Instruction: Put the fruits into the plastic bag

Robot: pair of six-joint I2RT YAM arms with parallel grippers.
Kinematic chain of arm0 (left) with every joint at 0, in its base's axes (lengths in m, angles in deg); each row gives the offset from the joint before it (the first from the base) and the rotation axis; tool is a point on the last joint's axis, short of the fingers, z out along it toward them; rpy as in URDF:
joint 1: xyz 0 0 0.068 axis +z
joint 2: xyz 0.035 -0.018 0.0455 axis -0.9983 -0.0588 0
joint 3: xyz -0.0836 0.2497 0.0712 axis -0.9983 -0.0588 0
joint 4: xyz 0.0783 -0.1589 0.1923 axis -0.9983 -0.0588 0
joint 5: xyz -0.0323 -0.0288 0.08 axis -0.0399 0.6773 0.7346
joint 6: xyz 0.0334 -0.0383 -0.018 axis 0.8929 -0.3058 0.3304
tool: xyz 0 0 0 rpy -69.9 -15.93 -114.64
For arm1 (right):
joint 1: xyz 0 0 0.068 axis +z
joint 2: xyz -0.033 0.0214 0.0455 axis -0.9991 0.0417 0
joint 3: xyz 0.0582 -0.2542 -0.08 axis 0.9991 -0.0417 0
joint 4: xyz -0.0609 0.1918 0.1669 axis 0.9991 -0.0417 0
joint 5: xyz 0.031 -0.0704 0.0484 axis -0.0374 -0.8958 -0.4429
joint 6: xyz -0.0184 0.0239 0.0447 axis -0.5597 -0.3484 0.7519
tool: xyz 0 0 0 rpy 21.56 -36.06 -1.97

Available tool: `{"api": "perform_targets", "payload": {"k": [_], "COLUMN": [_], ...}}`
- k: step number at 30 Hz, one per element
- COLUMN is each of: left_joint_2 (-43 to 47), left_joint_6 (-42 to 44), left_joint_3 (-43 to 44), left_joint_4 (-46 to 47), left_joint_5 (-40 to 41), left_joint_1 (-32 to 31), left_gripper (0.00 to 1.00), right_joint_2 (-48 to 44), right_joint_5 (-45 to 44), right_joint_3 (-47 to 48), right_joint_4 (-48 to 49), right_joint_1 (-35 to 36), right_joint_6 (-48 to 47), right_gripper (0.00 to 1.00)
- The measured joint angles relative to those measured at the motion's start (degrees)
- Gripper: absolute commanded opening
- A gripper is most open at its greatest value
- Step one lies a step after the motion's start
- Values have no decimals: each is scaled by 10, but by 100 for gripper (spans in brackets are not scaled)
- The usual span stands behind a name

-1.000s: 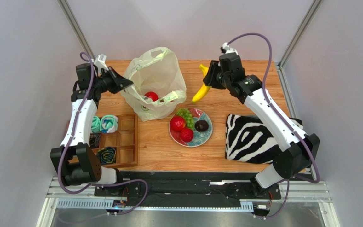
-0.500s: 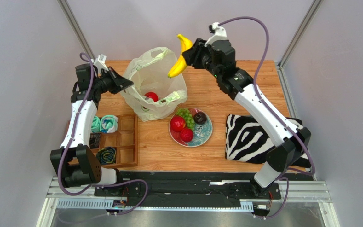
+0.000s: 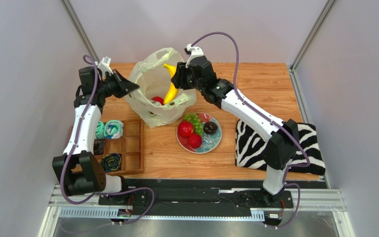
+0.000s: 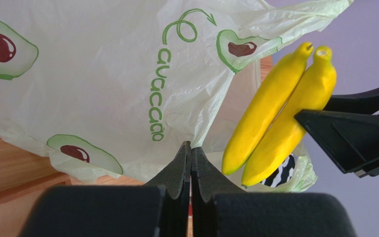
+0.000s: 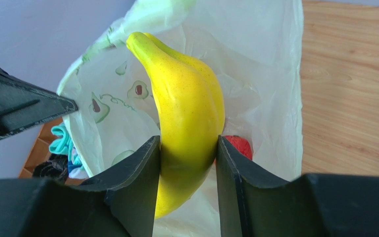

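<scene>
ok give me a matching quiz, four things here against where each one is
1 banana
2 grapes
3 bag
4 zebra cloth

a on the plate
b rim pinched in the left fingers
c right side of the table
d between the right fingers, over the bag

Pairs: 1-d, 2-a, 3-b, 4-c

right hand [image 3: 176, 80] has swung the banana [image 3: 170, 87] over the plastic bag [image 3: 149, 74]
</scene>
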Motion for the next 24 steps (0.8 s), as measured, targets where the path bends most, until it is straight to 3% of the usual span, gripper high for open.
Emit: {"api": "perform_targets", "payload": {"k": [13, 24], "left_joint_2": [0, 0], "left_joint_6": [-4, -4], "left_joint_3": [0, -2], "left_joint_4": [1, 1], "left_joint_5": [0, -2], "left_joint_1": [0, 0], "left_gripper": [0, 0], "right_joint_2": [-41, 108], "right_joint_5": [-10, 14], "right_joint_3": [-82, 72], "right_joint_4": [-24, -66], "right_joint_1": [3, 8], "right_joint_6": [5, 0], "right_gripper": [0, 0]}}
